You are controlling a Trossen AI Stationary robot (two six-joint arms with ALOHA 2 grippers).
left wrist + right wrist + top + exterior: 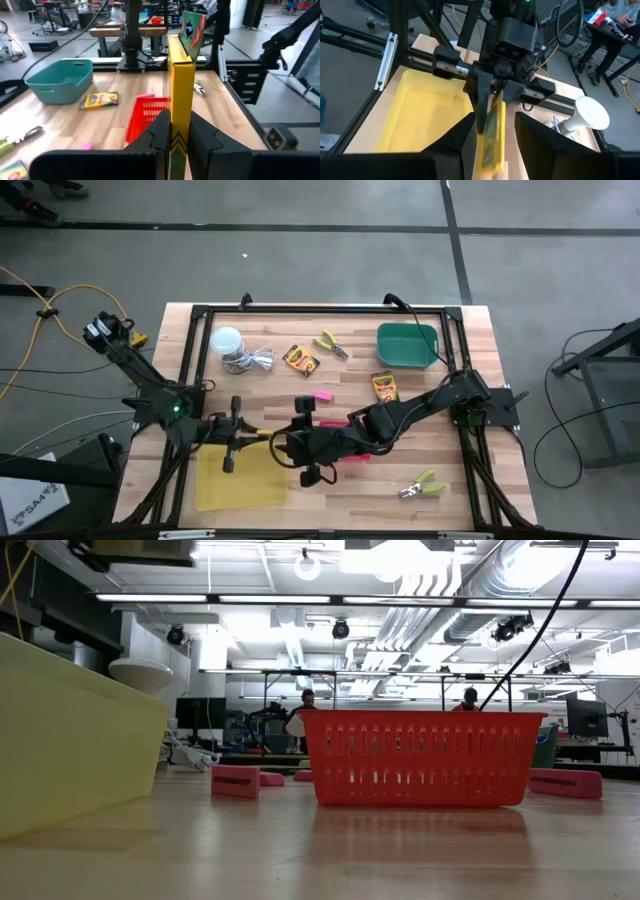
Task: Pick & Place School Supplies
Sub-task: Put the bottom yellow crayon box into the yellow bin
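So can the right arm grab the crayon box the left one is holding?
Probably yes. The right gripper is open, fingers either side of the crayon box the left gripper holds; nothing sits between.

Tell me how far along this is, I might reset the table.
Done: nothing obvious; the yellow tray shows bare. In hand: the left gripper clamps a crayon box between the open right gripper fingers. Left on the table: another crayon box, a third box, pliers, a second pair, an eraser.
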